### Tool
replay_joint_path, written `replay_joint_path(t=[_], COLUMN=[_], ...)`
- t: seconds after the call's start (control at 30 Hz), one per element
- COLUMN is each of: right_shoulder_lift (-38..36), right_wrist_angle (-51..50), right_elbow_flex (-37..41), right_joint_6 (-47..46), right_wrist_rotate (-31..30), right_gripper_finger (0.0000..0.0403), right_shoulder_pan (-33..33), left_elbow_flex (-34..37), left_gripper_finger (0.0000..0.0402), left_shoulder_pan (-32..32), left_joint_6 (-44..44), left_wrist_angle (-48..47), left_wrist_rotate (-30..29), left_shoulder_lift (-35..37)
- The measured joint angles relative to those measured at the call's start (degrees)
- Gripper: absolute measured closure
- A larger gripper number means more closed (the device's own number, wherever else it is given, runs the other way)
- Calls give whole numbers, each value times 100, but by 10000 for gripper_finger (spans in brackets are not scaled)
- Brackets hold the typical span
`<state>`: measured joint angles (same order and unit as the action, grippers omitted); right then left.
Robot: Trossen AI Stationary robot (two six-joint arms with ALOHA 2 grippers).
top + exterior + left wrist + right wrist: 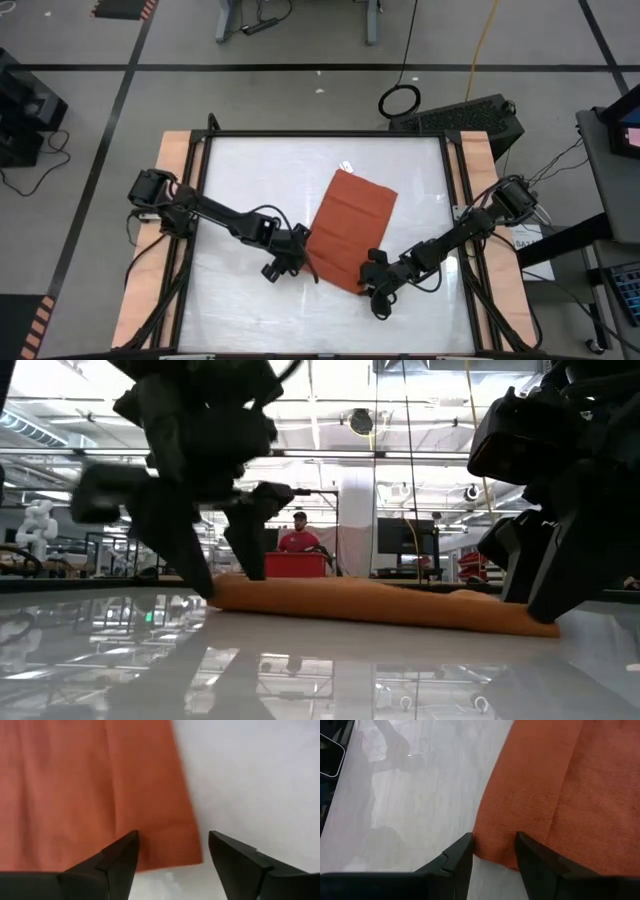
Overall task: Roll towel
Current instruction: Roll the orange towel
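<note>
- Towel: a rust-orange rectangular cloth is seen lying flat on the white surface, slightly right of centre in the high view and tilted, its upper end toward the upper right and its lower edge toward the lower centre of the frame. Crosswise creases are visible on it. In the low view it is seen as a low orange band across the middle of the frame.
- Left claw: placed at the towel's lower left corner, left of centre in the high view. Its fingers are held apart in the left wrist view, with the corner of the towel lying between and just ahead of them; one fingertip is over the cloth, the other over bare surface. Nothing is gripped.
- Right claw: placed at the towel's lower right corner, lower centre-right in the high view. In the right wrist view its fingers are spread, though less widely, and the towel's edge is seen between them; whether the cloth is touched cannot be told.
- Surface: glossy white, framed by dark rails with pale wooden strips at the left and right sides in the high view.
- Room beyond: a person in a red top is seen in the centre of the low view, behind a red box.
</note>
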<state>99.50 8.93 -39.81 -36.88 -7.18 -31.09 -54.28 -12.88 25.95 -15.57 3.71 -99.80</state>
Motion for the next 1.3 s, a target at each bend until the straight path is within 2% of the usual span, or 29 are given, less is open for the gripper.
replay_joint_path(t=[0.07,0.17,0.27,0.37,0.53,0.6,0.8,0.97,1.13,1.3], right_shoulder_lift=[2,2,2,4,-53,-159,-820,-1272,-1212,-843], right_wrist_angle=[0,2,4,4,-55,-166,-835,-830,-691,-123], right_elbow_flex=[0,2,2,2,4,16,41,31,24,14], right_joint_6=[0,0,-9,-77,-149,-151,-69,234,304,302], right_wrist_rotate=[-4,-13,-16,-20,10,34,4,-871,-1637,-1746], right_gripper_finger=[261,261,261,261,261,261,257,215,170,176], right_shoulder_pan=[0,-2,-2,-2,-4,-10,-92,-523,-922,-1019], left_elbow_flex=[0,-1,-15,-13,-7,-7,-2,-12,-13,-15], left_gripper_finger=[152,160,188,242,357,385,384,385,385,386], left_shoulder_pan=[0,15,15,11,12,15,7,0,0,31], left_joint_6=[-8,-13,-106,-291,-367,-457,-1077,-1527,-1783,-1958], left_wrist_angle=[19,41,44,45,203,228,373,501,520,632], left_wrist_rotate=[-295,-257,-168,-114,46,133,402,749,807,826], left_shoulder_lift=[-95,-216,-330,-367,-339,-342,-354,-363,-363,-363])
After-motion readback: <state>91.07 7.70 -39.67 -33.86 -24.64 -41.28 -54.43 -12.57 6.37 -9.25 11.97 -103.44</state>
